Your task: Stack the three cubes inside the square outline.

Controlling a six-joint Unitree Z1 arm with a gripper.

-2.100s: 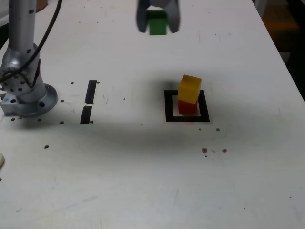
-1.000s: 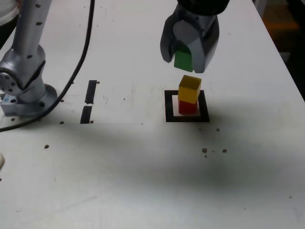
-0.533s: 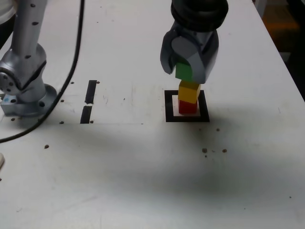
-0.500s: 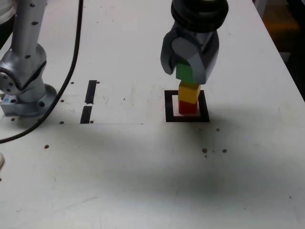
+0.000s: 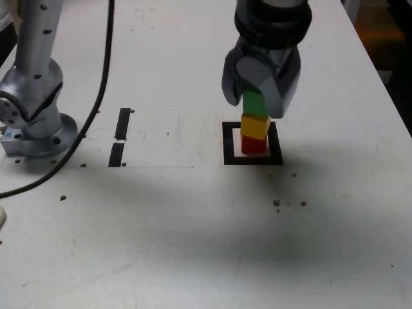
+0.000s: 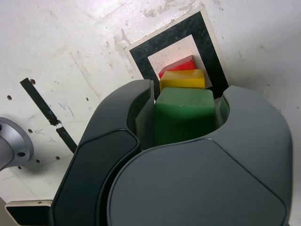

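Green cube (image 5: 254, 103), clenched in the gripper (image 5: 259, 103), shifts rightward to above the yellow cube (image 5: 255, 127), centre right; final placement underway; next, probably align, then release.

- Black square outline (image 5: 228, 148): flat, pale inside
- Red cube (image 5: 253, 146): lowest, inside the outline
- Yellow cube (image 5: 254, 127): middle, above the outline
- Green cube (image 5: 254, 104): highest above the outline

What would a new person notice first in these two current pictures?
The green cube stands out, between the fingers of the gripper. Below it, the yellow cube sits on the red cube, inside the black square outline.
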